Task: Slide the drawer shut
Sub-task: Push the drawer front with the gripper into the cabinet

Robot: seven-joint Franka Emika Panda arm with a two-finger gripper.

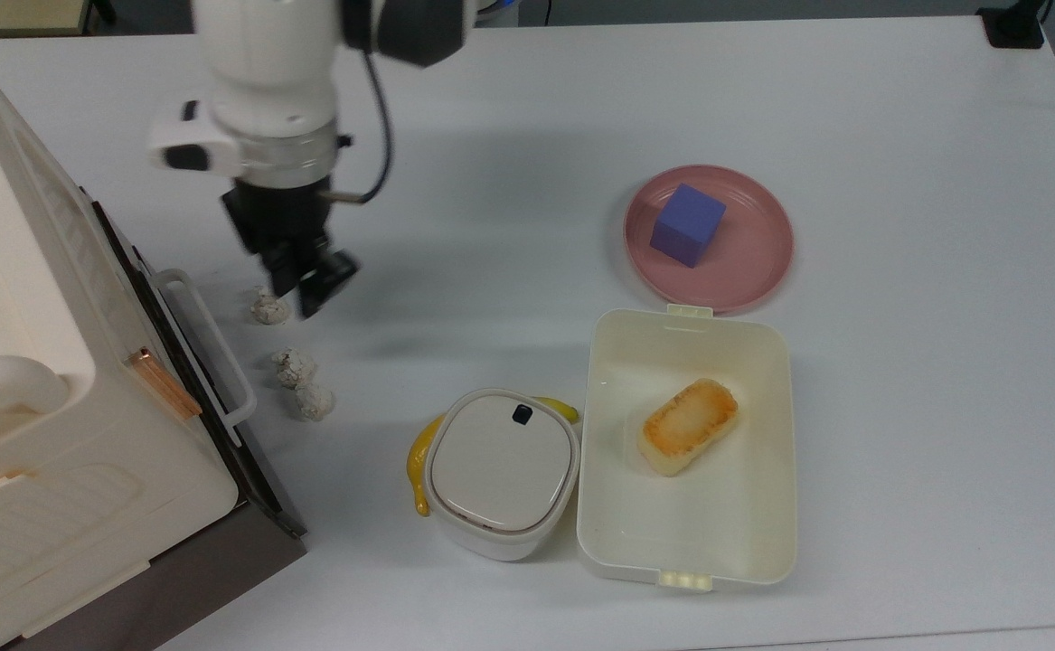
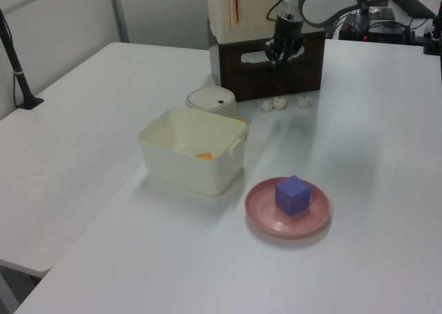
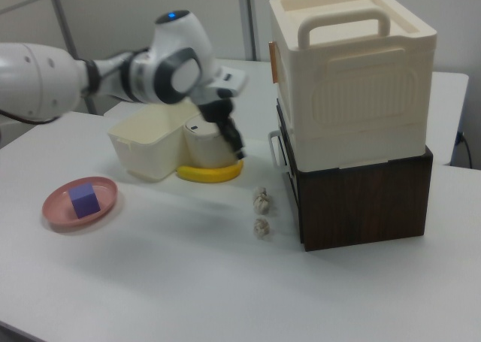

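**Drawer sitting flush, tool standing off its front**

We are looking at the drawer [image 1: 143, 298] tucked into the dark brown cabinet [image 3: 361, 199], under the cream storage box [image 3: 349, 71]. In the top view no wood interior is showing; we are seeing just the thin dark front edge with the white handle [image 1: 206, 348] sticking out over the surface [image 1: 527, 136]. So we are judging the slide as done, or all but done.

The tool [image 1: 308, 282] is hanging off the handle side, toward the top view's right of the drawer front, clear of the handle and not touching it. Its fingers are standing slightly apart, and we are seeing nothing between them.

Key relation: the drawer front's long axis is running diagonally in the top view, upper-left to lower-right, so the push direction is lying across it, toward the top view's left. The tool is sitting on the correct side for that, opposite about the middle of the handle.

Three small white lumps [image 1: 296, 375] are lying on the surface between the tool and the drawer front, one just beside the fingertips. Any residual push would be passing over them, which we are flagging as a minor risk.

If a gap is remaining, we are not able to resolve it from the left view or the right view.
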